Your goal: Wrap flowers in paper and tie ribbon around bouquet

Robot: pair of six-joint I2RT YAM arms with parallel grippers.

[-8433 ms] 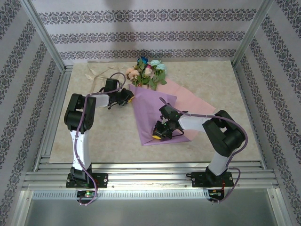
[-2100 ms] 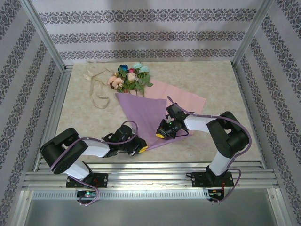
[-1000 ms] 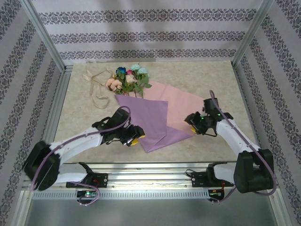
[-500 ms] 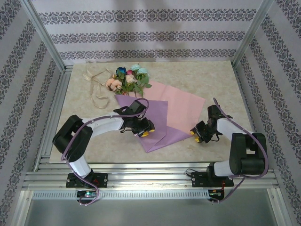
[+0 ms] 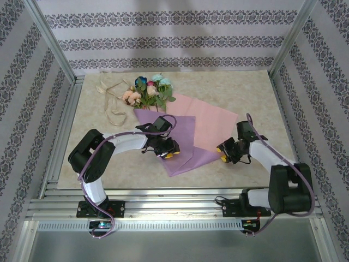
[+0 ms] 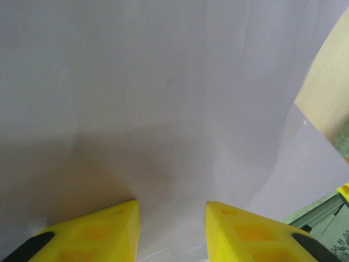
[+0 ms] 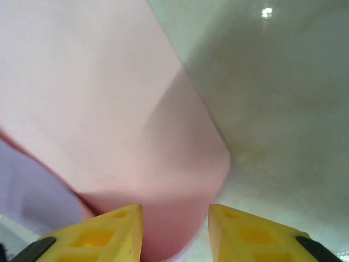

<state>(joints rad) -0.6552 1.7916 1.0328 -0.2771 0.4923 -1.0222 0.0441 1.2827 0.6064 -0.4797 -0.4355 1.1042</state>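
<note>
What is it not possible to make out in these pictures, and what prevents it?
- Top view: the stems of the flowers go under the paper, so their ends are hidden.
- Top view: the ribbon is too small to tell loops from knots.
- Right wrist view: blur hides whether the paper corner between the fingers of the right gripper lies flat.

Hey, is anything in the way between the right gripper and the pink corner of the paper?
Nothing visible. The pink corner of the paper lies on the table directly ahead of the right gripper, whose jaws are apart.
</note>
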